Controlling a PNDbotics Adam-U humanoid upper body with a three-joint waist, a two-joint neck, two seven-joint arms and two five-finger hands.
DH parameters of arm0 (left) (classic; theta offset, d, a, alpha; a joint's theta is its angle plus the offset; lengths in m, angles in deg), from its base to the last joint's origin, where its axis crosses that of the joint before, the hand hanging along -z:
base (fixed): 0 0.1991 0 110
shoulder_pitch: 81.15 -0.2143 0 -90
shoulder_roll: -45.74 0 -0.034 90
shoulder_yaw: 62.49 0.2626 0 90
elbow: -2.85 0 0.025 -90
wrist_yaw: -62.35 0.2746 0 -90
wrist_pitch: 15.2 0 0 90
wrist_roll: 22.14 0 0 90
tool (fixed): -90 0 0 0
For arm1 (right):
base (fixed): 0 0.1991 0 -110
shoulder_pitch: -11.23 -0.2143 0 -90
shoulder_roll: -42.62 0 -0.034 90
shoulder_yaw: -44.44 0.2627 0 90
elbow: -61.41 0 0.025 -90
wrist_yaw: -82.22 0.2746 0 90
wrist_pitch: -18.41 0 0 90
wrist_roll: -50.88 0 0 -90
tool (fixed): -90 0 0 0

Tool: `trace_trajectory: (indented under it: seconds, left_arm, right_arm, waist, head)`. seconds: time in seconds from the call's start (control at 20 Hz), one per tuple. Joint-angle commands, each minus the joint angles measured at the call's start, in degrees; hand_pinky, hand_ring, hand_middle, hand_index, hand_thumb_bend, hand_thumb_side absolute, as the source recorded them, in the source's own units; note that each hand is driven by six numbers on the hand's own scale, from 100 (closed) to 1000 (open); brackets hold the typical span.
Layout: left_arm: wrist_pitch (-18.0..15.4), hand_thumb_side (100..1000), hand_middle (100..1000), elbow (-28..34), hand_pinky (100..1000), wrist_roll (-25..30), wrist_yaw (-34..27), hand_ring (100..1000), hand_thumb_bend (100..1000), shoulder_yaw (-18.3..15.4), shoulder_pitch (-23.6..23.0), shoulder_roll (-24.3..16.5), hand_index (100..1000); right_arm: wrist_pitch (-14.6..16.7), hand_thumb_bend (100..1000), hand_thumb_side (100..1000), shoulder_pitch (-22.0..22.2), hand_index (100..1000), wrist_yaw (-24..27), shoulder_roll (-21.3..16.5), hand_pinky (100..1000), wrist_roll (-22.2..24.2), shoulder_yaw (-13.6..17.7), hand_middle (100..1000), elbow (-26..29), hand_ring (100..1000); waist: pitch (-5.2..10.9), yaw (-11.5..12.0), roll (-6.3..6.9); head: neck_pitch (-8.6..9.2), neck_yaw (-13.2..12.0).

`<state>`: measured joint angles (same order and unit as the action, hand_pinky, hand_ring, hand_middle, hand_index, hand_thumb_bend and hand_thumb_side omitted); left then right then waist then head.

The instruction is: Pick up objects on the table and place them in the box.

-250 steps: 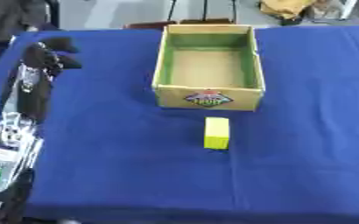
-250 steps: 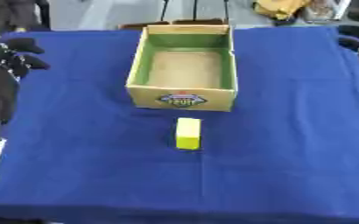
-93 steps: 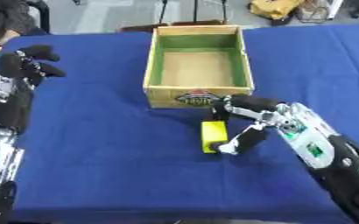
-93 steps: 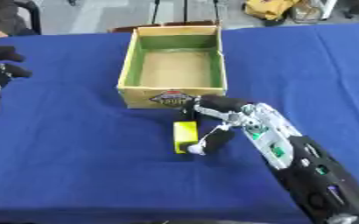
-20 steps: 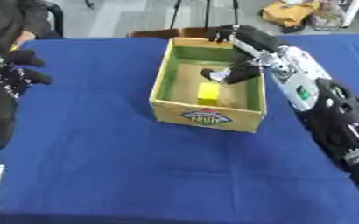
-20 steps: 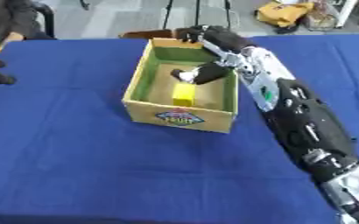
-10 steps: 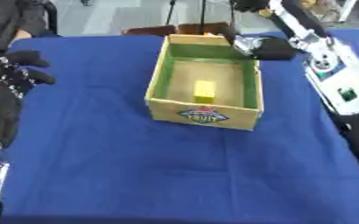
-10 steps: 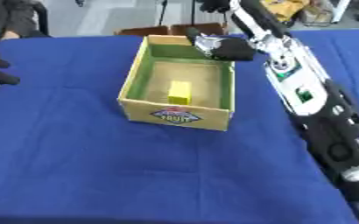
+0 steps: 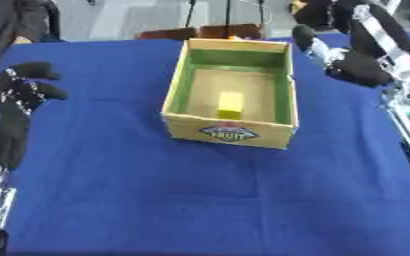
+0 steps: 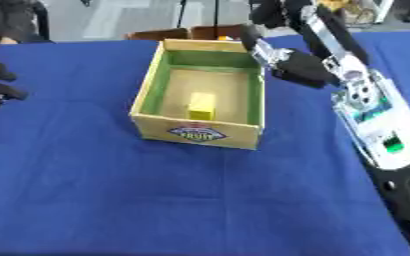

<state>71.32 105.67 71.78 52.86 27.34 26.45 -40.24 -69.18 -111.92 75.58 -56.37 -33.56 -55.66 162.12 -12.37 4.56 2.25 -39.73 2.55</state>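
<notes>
A yellow block [image 9: 231, 105] lies on the floor of the cardboard box [image 9: 227, 132], which has green inner walls and a fruit label on its front. My right hand [image 10: 283, 57] hovers open just beyond the box's right rim, holding nothing, with its arm running down the right side. At the left edge my left hand [image 9: 18, 90] rests with relaxed fingers above the blue tablecloth, well away from the box.
The blue cloth [image 9: 173, 190] covers the whole table, with wide bare room in front of the box and to its left. Chair legs and a stand [image 9: 226, 15] show past the far edge.
My right hand let go of the yellow block inside the box and pulled back to the right, outside the rim. The block now lies alone on the box floor.
</notes>
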Motion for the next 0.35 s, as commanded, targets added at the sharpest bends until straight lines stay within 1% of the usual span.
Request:
trace_trajectory:
  seconds: [0.05, 0.15, 0.25, 0.35]
  left_arm:
    - [-0.1, 870, 602, 0.8, 691, -0.2, 0.4, 536, 855, -0.5, 0.3, -1.4, 734]
    - [-0.1, 870, 602, 0.8, 691, -0.2, 0.4, 536, 855, -0.5, 0.3, -1.4, 734]
    - [-0.1, 873, 602, 0.6, 691, -0.1, 0.4, 536, 855, -0.4, 0.2, -1.2, 734]
    - [-0.1, 874, 602, 0.6, 691, -0.2, 0.5, 536, 854, -0.5, 0.1, -1.0, 734]
  right_arm:
    - [-0.9, 308, 617, -0.3, 862, 1.6, -1.6, 788, 0.3, 1.0, 679, 2.5, 761]
    - [-1.0, 308, 617, -0.2, 862, 1.7, -1.6, 788, 0.3, 1.0, 679, 2.8, 761]
    - [-1.2, 304, 624, 0.9, 860, 1.8, -1.0, 791, 0.8, 1.0, 679, 2.7, 763]
    - [-1.2, 302, 625, 1.6, 860, 1.9, -0.4, 791, 1.0, 1.2, 678, 3.0, 763]
  waist:
    - [0.71, 0.0, -0.10]
    - [0.71, -0.1, -0.11]
    - [0.51, -1.0, -0.07]
    - [0.42, -1.4, -0.03]
  head:
    - [0.43, -0.3]
    - [0.43, -0.3]
    - [0.37, -0.4]
    - [0.28, -0.5]
